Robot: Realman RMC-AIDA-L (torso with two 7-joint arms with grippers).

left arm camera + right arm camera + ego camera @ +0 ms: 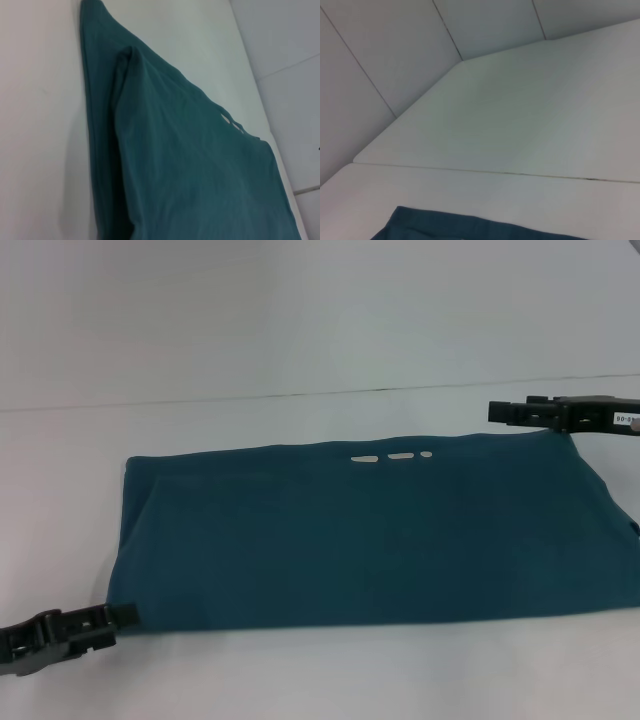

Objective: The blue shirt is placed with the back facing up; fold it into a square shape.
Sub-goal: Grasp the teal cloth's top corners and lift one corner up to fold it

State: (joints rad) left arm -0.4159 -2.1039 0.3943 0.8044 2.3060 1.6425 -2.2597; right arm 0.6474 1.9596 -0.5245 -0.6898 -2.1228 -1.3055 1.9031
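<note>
Blue shirt (370,540) already folded into a wide rectangle mid-worktop (300,680), square fold left; can't tell either gripper's state.

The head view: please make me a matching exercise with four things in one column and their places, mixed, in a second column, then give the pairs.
Things:
1. Left gripper
2. Right gripper
3. Small white marks
4. Large dark teal-blue soft fabric shirt

Places:
A. near the shirt's far edge
B. at the shirt's near left corner
C. flat on the white table
D. at the shirt's far right corner

Pairs: 1-B, 2-D, 3-A, 4-C
</note>
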